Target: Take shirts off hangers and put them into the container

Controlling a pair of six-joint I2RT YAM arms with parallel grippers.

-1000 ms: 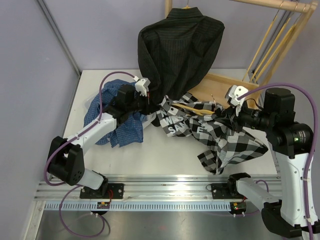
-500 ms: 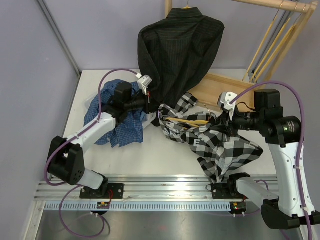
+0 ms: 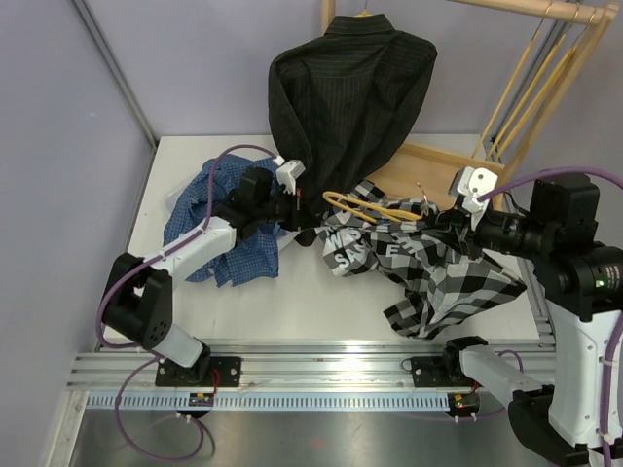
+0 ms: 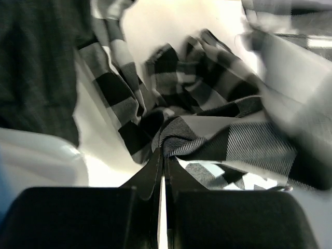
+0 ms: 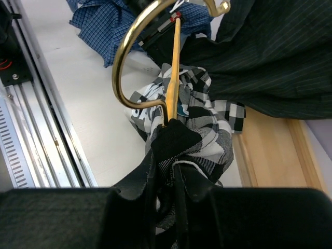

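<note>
Left fingers (image 4: 149,179) pinched shut; right fingers (image 5: 136,210) clamped narrowly (both reaching inward).

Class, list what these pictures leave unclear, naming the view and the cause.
Right wrist view: the lower end of the hanger, swallowed by the checked shirt; whether the right hand pinches it too is unclear.
Left wrist view: cloth right of the left hand, blurred.
Top view: whatever lies under the blue shirt, covered.
Top view: the wooden rail, cut by the top edge.

The top camera looks down from above the counter's (image 3: 321,302) near edge. Both wrist cameras see the checked shirt (image 3: 448,277) up close.
</note>
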